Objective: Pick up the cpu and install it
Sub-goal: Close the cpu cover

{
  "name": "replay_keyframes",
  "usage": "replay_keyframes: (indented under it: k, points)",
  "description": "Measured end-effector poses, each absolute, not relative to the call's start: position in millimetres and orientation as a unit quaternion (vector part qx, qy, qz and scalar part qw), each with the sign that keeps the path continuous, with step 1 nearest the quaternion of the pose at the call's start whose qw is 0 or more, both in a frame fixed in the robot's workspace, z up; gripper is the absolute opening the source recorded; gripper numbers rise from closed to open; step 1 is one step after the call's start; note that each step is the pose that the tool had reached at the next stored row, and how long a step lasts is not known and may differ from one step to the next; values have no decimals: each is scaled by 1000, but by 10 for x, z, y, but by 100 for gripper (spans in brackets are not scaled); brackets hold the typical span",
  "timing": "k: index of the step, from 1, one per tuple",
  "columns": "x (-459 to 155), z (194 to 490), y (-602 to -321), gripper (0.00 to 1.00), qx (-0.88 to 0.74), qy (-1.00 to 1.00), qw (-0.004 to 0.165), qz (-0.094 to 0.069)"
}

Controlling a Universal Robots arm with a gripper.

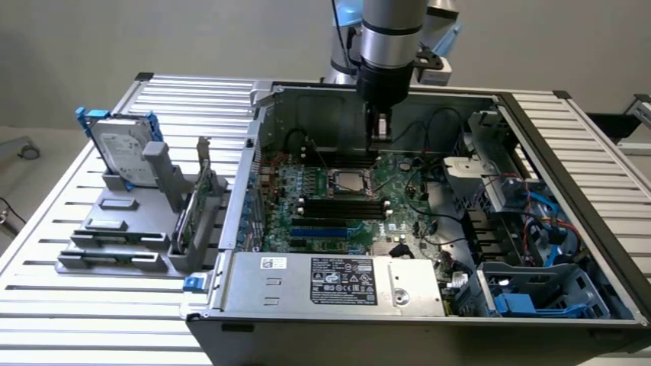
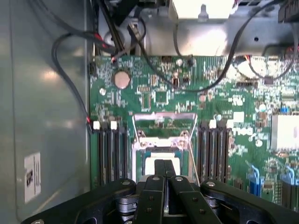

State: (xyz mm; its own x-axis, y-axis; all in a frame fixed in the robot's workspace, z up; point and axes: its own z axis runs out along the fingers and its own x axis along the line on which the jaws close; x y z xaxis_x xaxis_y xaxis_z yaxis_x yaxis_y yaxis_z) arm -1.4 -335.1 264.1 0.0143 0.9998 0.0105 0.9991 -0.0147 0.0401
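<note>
My gripper (image 2: 164, 164) hangs above the green motherboard (image 1: 399, 183), its matte black fingertips pressed together with nothing visible between them. Below it the cpu (image 1: 344, 181), a flat silver-grey square, lies in its metal-framed socket.

I work at a robotics lab bench: a slatted aluminium table (image 1: 72, 324) against a bare grey wall (image 1: 203, 38), carrying an opened desktop computer case (image 1: 356, 343) and a grey fixture rack (image 1: 112, 255) holding spare components.

Slatted table (image 1: 91, 305): computer case (image 1: 407, 339), parts rack (image 1: 112, 255)
</note>
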Motion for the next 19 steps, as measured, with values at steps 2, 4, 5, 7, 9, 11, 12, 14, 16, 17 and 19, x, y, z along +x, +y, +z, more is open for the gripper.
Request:
replay_keyframes:
  k: [2, 4, 5, 7, 9, 11, 12, 14, 16, 17, 19]
  points:
    - [75, 2644, -3352, 11, 712, 702, 11, 18]
    - [163, 2653, -3352, 11, 712, 702, 11, 18]
    - [209, 2660, -3351, 11, 712, 702, 11, 18]
    - [303, 2671, -3352, 11, 712, 702, 11, 18]
    - [394, 2676, -3352, 11, 712, 702, 11, 18]
    - [479, 2677, -3352, 11, 712, 702, 11, 18]
    - [506, 2677, -3352, 11, 712, 702, 10, 18]
    - [529, 2670, -3351, 11, 712, 702, 10, 18]
    - [531, 2638, -3352, 11, 712, 702, 10, 18]
    - [531, 2620, -3352, 11, 712, 702, 10, 18]
    - [531, 2583, -3352, 11, 712, 702, 10, 18]
